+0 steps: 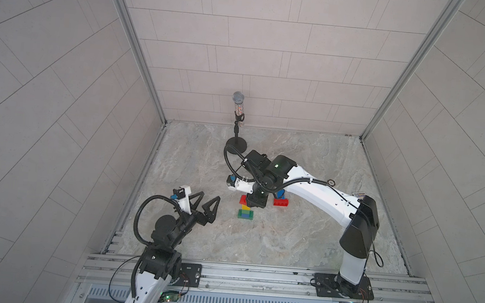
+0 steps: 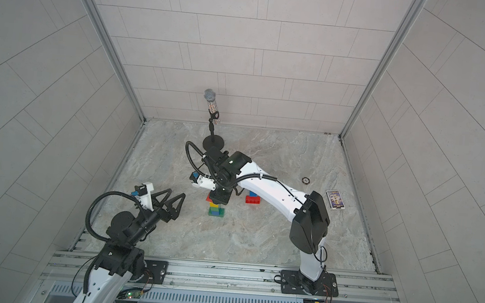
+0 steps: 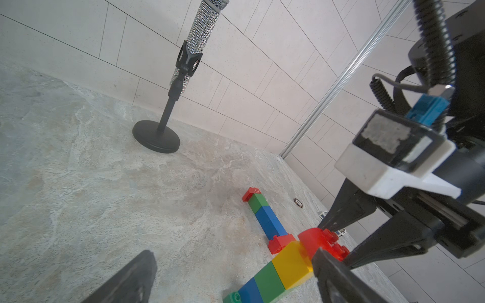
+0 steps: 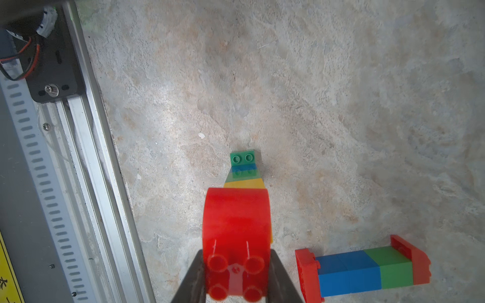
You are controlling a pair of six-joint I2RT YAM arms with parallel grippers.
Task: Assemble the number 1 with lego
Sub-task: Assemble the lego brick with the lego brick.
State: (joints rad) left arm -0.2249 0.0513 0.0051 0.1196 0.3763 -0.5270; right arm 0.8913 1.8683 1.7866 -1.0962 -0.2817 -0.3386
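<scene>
Right pincer (image 4: 236, 254) pinched the red brick (image 4: 236, 223) at the yellow end of the lego column (image 1: 245, 212) lying mid-surface (image 1: 287, 237), second column (image 4: 362, 270) at its 2 o'clock; left pincer (image 1: 210, 196), spread and empty, at 9 o'clock; card (image 2: 335, 199) print illegible.

Glossy smooth plastic lego bricks (image 4: 236, 223) — matt, rough stone-look tabletop (image 4: 341, 105) — brushed metal rail (image 4: 86, 126)

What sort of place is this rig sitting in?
Probably a purpose-built robot test booth, not a real room: tiled wall panels set in aluminium posts, a stone-look tabletop, and two arms bolted to a rail along its front edge.
</scene>
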